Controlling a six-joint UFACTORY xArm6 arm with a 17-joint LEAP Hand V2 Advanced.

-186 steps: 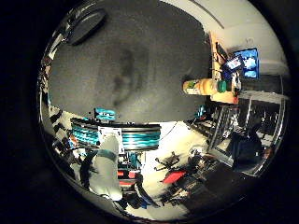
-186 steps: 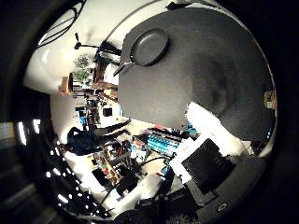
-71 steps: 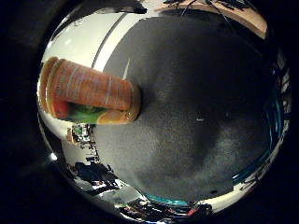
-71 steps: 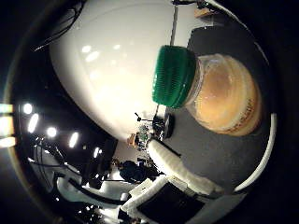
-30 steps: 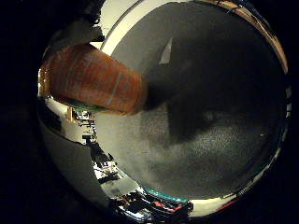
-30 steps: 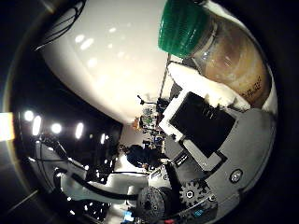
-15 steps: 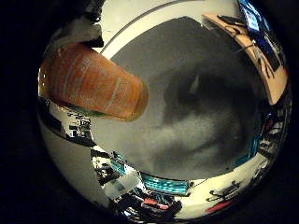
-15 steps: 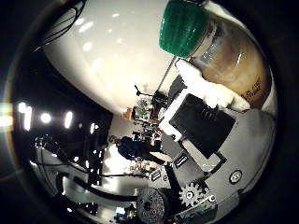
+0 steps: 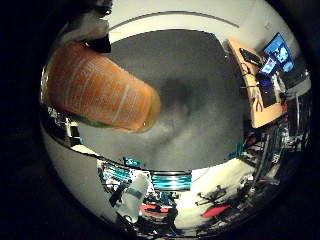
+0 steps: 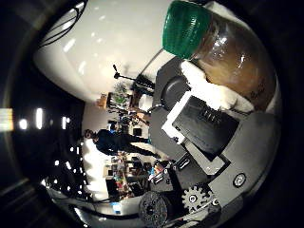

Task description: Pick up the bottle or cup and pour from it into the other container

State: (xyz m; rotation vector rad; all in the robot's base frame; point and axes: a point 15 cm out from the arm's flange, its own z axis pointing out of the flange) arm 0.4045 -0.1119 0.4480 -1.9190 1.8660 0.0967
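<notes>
Found the hand (image 10: 209,142) closed round a bottle (image 10: 237,61) of amber liquid, with a white-padded finger (image 10: 209,92) pressed against the glass side just below the shoulder; could not see the other fingers. Saw the orange label (image 9: 100,92) filling much of the little finger side view, so judged the bottle hard up against the palm. Judged it lifted clear of the dark grey table (image 9: 200,75), going by a shadow lying apart from the base, but could not confirm the gap. Made out a dark round pan (image 10: 175,90) on the table beyond the finger, well apart from the bottle; took it for the receiving container, without certainty. Noted the green cap (image 10: 185,28) still seated on the neck: expected no pour at all from tipping with the cap in place. Feared slippage most, given smooth glass, a heavy liquid load and only one contact visible; reckoned on a shift of that load during tilting, enough to twist the bottle in the grasp. Also feared a tilt begun short of the pan, with spillage onto the table.
</notes>
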